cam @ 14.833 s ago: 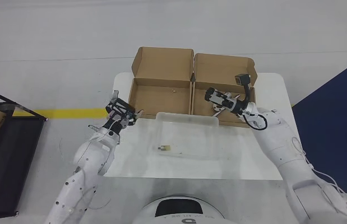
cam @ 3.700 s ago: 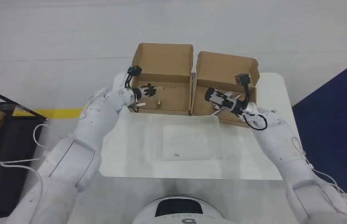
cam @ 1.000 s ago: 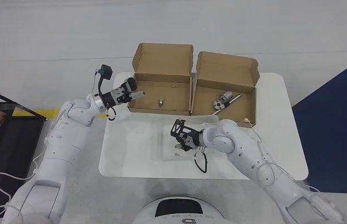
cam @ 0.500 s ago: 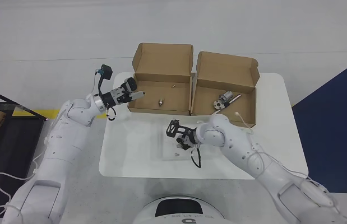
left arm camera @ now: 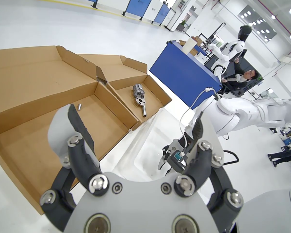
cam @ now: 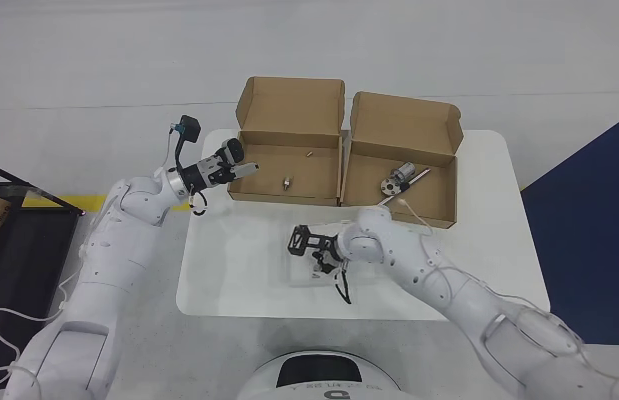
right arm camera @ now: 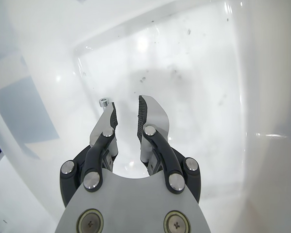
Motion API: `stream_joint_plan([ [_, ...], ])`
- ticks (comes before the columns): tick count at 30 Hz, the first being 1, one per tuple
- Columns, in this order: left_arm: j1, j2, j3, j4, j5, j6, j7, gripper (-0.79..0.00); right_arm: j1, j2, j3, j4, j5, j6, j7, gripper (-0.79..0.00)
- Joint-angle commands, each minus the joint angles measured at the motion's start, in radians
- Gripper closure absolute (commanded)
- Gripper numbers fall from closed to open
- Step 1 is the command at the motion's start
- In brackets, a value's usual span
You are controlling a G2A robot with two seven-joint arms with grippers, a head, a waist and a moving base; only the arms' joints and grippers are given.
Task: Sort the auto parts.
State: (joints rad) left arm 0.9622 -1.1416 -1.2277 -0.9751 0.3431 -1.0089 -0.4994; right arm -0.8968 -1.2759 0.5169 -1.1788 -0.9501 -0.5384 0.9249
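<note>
A small silver bolt (right arm camera: 104, 103) lies on the floor of the clear plastic tray (right arm camera: 208, 73), close to its corner. My right gripper (right arm camera: 127, 105) is down inside the tray, narrowly open and holding nothing, with the bolt just outside one finger (right arm camera: 111, 117). From above, this gripper (cam: 319, 262) sits at the left end of the tray (cam: 324, 228). My left gripper (cam: 236, 166) hangs open and holds nothing beside the left cardboard box (cam: 259, 178). That box holds two small bolts (cam: 308, 154). A flanged metal shaft (cam: 396, 180) lies in the right box (cam: 444, 195).
Both boxes stand side by side at the table's far edge with lids open upward. The white table (cam: 239, 270) has bare room left and right of the tray. In the left wrist view, the flanged shaft (left arm camera: 139, 98) and one bolt (left arm camera: 79, 106) show.
My right gripper has shifted leftward along the tray to its left end over the last second. The left arm has stayed still.
</note>
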Motion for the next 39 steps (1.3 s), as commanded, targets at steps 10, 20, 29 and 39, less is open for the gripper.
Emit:
stream_joint_plan([
  [10,0.0,0.0,0.0,0.0,0.0,0.0,0.0,-0.785,0.022,-0.032,-0.026,0.046,-0.017,0.071,-0.013,-0.197],
  [20,0.0,0.0,0.0,0.0,0.0,0.0,0.0,-0.785,-0.005,-0.014,0.004,0.002,-0.032,0.02,-0.025,-0.323],
  [29,0.0,0.0,0.0,0.0,0.0,0.0,0.0,-0.785,-0.003,-0.027,-0.015,0.001,-0.035,0.016,0.007,-0.311],
  [39,0.0,0.0,0.0,0.0,0.0,0.0,0.0,-0.785,0.005,-0.046,-0.04,0.015,-0.051,0.043,0.039,-0.305],
])
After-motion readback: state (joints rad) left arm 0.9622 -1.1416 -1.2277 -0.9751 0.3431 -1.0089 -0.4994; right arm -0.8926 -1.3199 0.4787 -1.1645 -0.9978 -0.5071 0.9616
